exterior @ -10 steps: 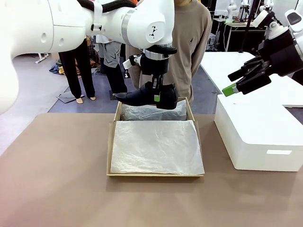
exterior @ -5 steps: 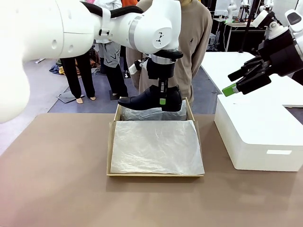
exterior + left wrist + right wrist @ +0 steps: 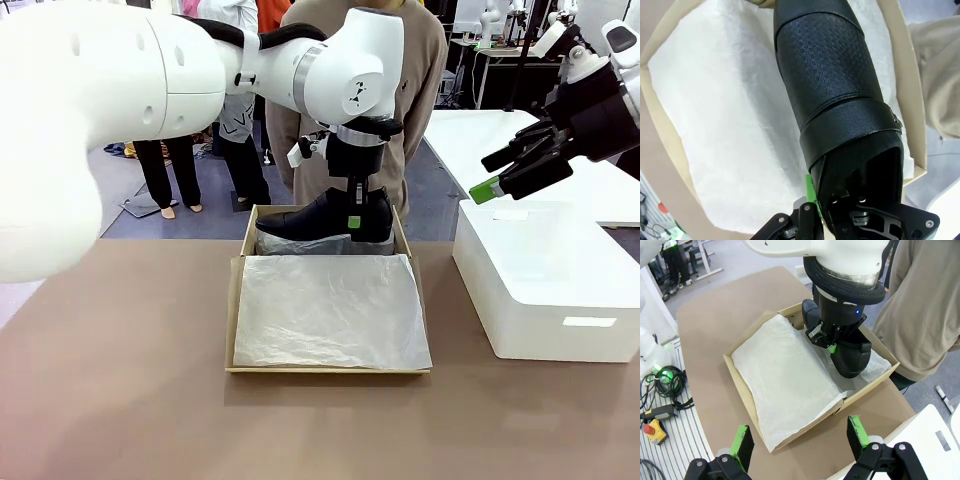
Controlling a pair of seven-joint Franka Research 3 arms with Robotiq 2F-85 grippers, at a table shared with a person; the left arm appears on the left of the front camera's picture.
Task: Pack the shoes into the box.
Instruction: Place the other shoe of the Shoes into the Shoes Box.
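Green-padded left gripper (image 3: 352, 216): clamped on heel end of shoe (image 3: 318, 220).
Shoe: black, level, at far edge of box (image 3: 236, 300), toe toward left wall.
Box: cardboard, tissue-lined, middle of table (image 3: 120, 380).
Right gripper (image 3: 490, 174): jaws apart, empty, held high near white box (image 3: 550, 290).

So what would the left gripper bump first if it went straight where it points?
Probably the crinkled white tissue paper lining the tan cardboard box, with the glossy black leather shoe in the left gripper touching first.

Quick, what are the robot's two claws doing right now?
Left gripper: closed, holding a black shoe by its heel end.
Right gripper: open, holding nothing.
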